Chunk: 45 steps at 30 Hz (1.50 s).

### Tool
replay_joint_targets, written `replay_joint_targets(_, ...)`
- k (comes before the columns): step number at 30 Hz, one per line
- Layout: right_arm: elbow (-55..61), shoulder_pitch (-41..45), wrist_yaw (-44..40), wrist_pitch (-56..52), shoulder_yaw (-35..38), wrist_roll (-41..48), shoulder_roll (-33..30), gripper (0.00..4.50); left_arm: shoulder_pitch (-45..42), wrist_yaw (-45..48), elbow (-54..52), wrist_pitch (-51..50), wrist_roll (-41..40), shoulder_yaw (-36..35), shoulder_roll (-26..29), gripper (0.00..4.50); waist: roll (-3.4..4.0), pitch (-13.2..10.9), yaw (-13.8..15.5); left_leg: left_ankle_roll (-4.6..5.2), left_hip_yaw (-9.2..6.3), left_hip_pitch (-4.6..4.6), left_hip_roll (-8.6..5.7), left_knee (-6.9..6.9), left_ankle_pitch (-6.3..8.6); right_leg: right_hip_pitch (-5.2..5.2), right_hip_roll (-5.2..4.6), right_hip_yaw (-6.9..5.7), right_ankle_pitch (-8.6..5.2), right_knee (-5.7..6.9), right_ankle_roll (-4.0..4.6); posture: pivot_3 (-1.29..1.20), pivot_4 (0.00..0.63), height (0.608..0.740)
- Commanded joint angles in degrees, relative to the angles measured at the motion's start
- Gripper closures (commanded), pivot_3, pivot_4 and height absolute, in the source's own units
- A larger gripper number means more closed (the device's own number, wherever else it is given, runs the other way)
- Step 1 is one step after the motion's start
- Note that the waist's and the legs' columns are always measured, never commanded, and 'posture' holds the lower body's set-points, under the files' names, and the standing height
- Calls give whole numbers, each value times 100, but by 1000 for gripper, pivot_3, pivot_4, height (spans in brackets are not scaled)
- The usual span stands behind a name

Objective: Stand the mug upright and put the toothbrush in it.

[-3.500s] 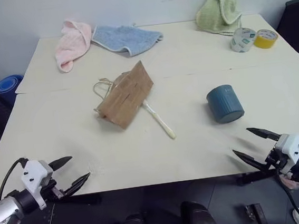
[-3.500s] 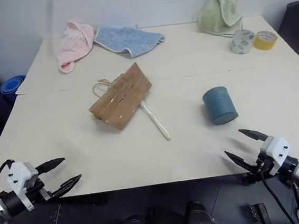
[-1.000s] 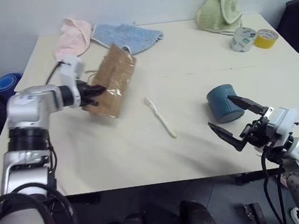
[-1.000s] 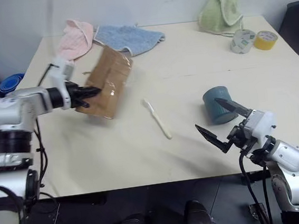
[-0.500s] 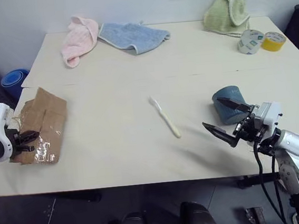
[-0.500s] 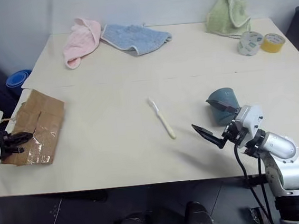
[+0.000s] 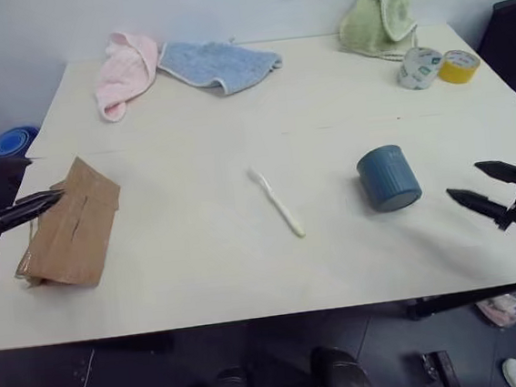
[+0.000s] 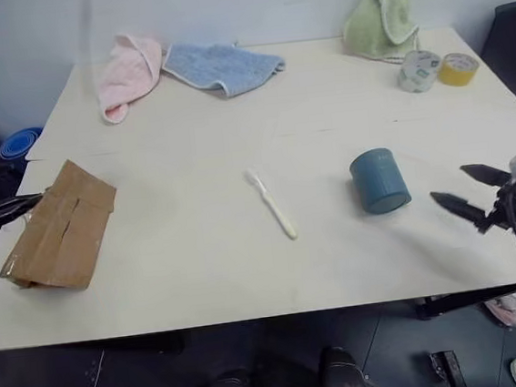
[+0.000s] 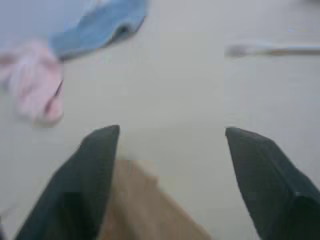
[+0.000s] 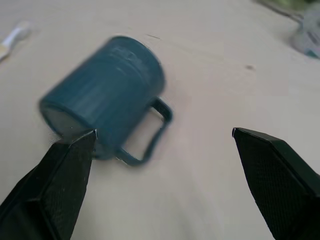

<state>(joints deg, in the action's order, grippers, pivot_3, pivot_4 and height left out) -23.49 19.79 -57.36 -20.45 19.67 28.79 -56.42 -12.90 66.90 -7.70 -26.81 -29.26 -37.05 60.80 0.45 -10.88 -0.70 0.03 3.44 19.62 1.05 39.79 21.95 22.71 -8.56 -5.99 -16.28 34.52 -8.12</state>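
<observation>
Two grippers flank a cream table (image 7: pixel 202 272). The dark blue-grey ribbed mug (image 7: pixel 388 178) lies tipped on its side at the table's right, handle visible in the right wrist view. The right gripper (image 7: pixel 481 186) stands just beside it, not touching, black fingers spread and empty. The slim cream-white plastic toothbrush (image 7: pixel 276 202) lies flat mid-table, well apart from the mug. The left gripper (image 9: pixel 172 135), jaws apart and holding nothing, hovers at a flat brown paper bag (image 7: pixel 67 225) near the left edge.

mug (image 7: pixel 388 177): dark blue-grey, faintly ribbed; toothbrush (image 7: pixel 276 203): cream-white; towels: pink (image 7: pixel 126 71), blue (image 7: pixel 218 64), green (image 7: pixel 375 23)
</observation>
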Motion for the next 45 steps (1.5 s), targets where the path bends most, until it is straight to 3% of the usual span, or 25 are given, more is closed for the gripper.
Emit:
replay_joint_targets(1, -518, 939, 131, -865, -864, -671, -177, 0, 0, 174, -791, -26, -751, 553, -479, 31, 3, -2, -26, 0, 2, -1, 2, 0, 0, 1, 0, 1, 0, 6, 0, 0, 150, 740)
replay_joint_targets(6, -1612, 2623, 90, -1667, -2086, -1633, 158, 0, 91, -479, -1708, -389, -1237, 1496, -1416, 31, 5, -3, -87, 1, -7, 36, 1, 11, 1, 44, -2, -3, 5, 36, -7, 0, 150, 740)
replay_joint_targets(10, -2727, 3707, 224, -1659, -2347, -2063, 491, 0, 439, -716, -2020, -302, -1076, 1878, -1684, 31, 6, -3, -95, 1, -10, 77, -2, 22, 0, 94, -3, -4, 7, 58, -8, 0, 150, 740)
replay_joint_targets(12, -3036, 4058, -188, -1891, -2538, -2169, 572, 0, 587, -823, -2076, -282, -1104, 1880, -1762, 31, 7, -4, -95, 1, -10, 79, -1, 22, 0, 96, -1, -5, 7, 56, -8, 0, 150, 740)
replay_joint_targets(18, -3545, 4559, -987, -1953, -3209, -2784, 872, 0, 903, -1040, -2218, -207, -1163, 1934, -1877, 31, 7, -4, -86, 2, -14, 79, -1, 30, 0, 87, -2, -6, 7, 51, -8, 0, 150, 740)
replay_joint_targets(25, -4186, 4774, -662, -1399, -3693, -3589, 1394, 0, 900, -1240, -2229, -133, -1098, 2067, -1972, 31, -33, 20, -106, 0, -23, 67, 1, 31, -1, 73, 1, -9, 7, 55, -8, 0, 150, 740)
replay_joint_targets(29, -4404, 4871, -551, -1135, -3651, -3777, 1571, 908, 961, -1345, -2242, -87, -1067, 2126, -2005, 0, -62, 37, -111, 0, -25, 64, 2, 33, 0, 68, 1, -9, 7, 54, -7, 0, 150, 740)
replay_joint_targets(34, -4483, 4987, -880, -1202, -3665, -3921, 1631, 2609, 1116, -1351, -2202, -22, -1023, 2072, -1932, 0, -62, 38, -128, -2, -27, 63, 6, 31, 0, 68, 5, -11, 7, 54, -7, 0, 150, 740)
replay_joint_targets(35, -4492, 5014, -929, -1206, -3657, -3935, 1630, 2757, 1123, -1348, -2182, -4, -1016, 2067, -1923, 0, -62, 38, -127, -2, -27, 63, 6, 30, 0, 68, 5, -12, 7, 54, -7, 0, 150, 740)
replay_joint_targets(40, -4467, 5120, -1125, -1280, -3419, -3822, 1622, 4327, 1109, -1351, -2043, 74, -991, 2065, -1930, 0, -62, 37, -120, -2, -28, 65, 5, 30, 0, 68, 4, -12, 7, 51, -7, 0, 150, 740)
replay_joint_targets(45, -3767, 4946, -1185, -42, -2194, -2775, 1717, 4460, 1150, -1480, -1891, 162, -1027, 1971, -2053, 0, -53, 32, -135, -2, -26, 66, 5, 30, 0, 69, 5, -13, 7, 51, -7, 0, 150, 740)
